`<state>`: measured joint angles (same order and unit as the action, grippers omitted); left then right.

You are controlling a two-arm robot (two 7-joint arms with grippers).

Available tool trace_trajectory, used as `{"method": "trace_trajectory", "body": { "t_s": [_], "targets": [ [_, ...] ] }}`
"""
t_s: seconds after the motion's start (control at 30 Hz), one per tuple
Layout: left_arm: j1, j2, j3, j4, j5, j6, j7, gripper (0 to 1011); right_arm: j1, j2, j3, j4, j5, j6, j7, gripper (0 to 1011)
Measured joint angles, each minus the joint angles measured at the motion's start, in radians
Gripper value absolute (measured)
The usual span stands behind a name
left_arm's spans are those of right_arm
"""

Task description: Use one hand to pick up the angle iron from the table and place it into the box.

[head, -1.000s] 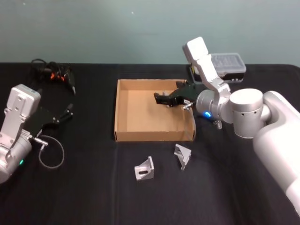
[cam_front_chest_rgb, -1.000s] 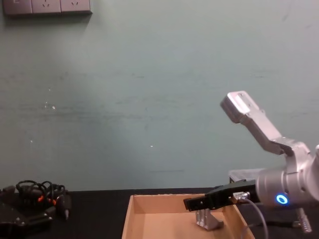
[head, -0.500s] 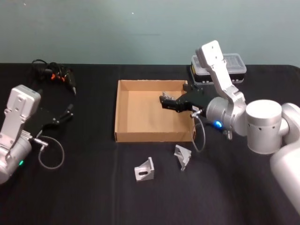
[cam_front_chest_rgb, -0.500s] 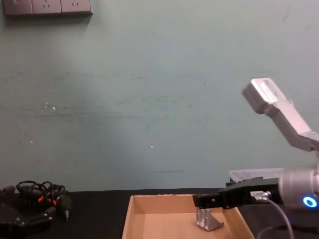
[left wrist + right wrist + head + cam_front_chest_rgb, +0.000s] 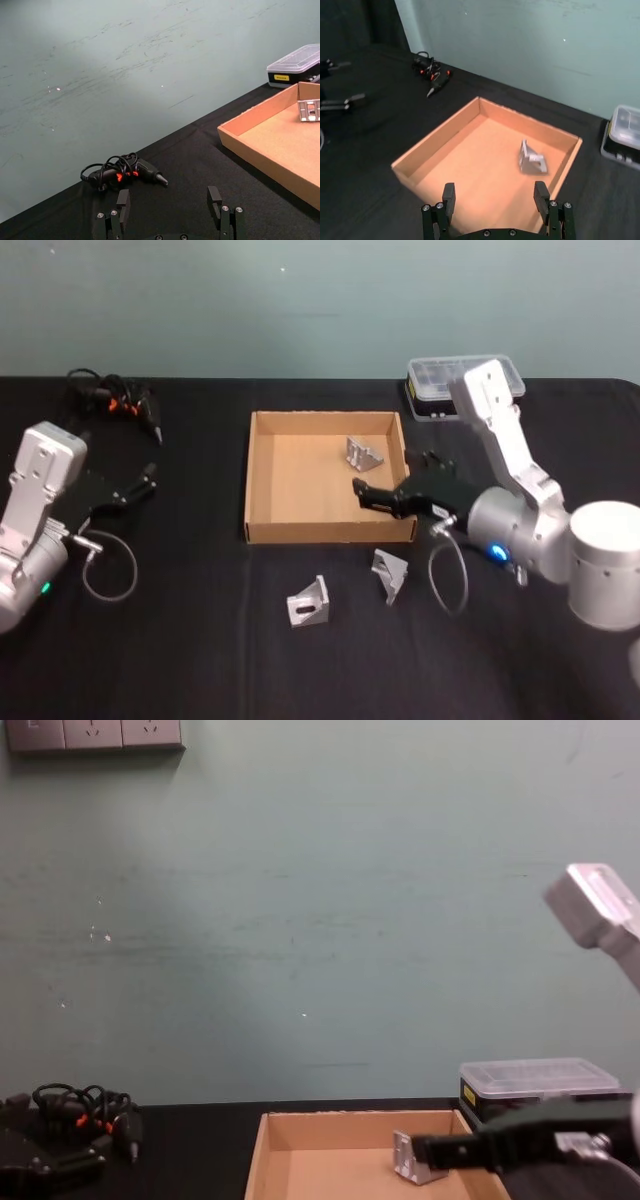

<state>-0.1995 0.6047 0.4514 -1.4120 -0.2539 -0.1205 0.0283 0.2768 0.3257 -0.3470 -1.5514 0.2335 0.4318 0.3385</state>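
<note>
The tan box (image 5: 248, 475) sits mid-table on the black table (image 5: 200, 640). One silver angle iron (image 5: 363, 453) lies inside it near the far right corner, also seen in the right wrist view (image 5: 532, 159) and the chest view (image 5: 412, 1161). Two more angle irons (image 5: 309, 601) (image 5: 390, 572) lie on the table in front of the box. My right gripper (image 5: 365, 491) hovers open and empty over the box's near right corner, its fingers (image 5: 449, 196) spread wide. My left gripper (image 5: 145, 480) rests open at the far left, away from the box.
A black case with a clear lid (image 5: 465, 385) stands behind the box at the right. A tangle of cable with a tool (image 5: 112, 395) lies at the back left. A grey wire loop (image 5: 108, 565) hangs by the left arm.
My right gripper has drawn back from over the box's middle toward its near right corner, uncovering the angle iron lying inside. The left arm has not moved.
</note>
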Motion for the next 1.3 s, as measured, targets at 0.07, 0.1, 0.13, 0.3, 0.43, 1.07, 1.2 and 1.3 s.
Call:
{"method": "trace_trajectory", "body": {
  "t_s": [0.07, 0.1, 0.13, 0.3, 0.43, 1.07, 1.2, 1.3],
  "targets": [
    [0.000, 0.000, 0.000, 0.000, 0.000, 0.000, 0.000, 1011, -0.040, 0.017, 0.009, -0.044, 0.008, 0.005, -0.007, 1003],
    [0.000, 0.000, 0.000, 0.000, 0.000, 0.000, 0.000, 1011, -0.051, 0.021, 0.012, -0.055, 0.010, 0.007, -0.007, 1003],
    [0.000, 0.000, 0.000, 0.000, 0.000, 0.000, 0.000, 1011, -0.065, 0.026, 0.015, -0.070, 0.013, 0.008, -0.009, 1003],
    [0.000, 0.000, 0.000, 0.000, 0.000, 0.000, 0.000, 1011, -0.150, 0.061, 0.031, -0.152, 0.027, 0.007, -0.019, 1003],
    [0.000, 0.000, 0.000, 0.000, 0.000, 0.000, 0.000, 1011, -0.195, 0.084, 0.037, -0.201, 0.033, 0.004, -0.019, 1003],
    [0.000, 0.000, 0.000, 0.000, 0.000, 0.000, 0.000, 1011, -0.292, 0.136, 0.034, -0.264, 0.068, 0.008, -0.012, 1003],
    [0.000, 0.000, 0.000, 0.000, 0.000, 0.000, 0.000, 1012, -0.295, 0.134, 0.034, -0.254, 0.073, 0.008, -0.020, 1003],
    [0.000, 0.000, 0.000, 0.000, 0.000, 0.000, 0.000, 1011, -0.297, 0.133, 0.034, -0.254, 0.075, 0.009, -0.024, 1003]
  ]
}}
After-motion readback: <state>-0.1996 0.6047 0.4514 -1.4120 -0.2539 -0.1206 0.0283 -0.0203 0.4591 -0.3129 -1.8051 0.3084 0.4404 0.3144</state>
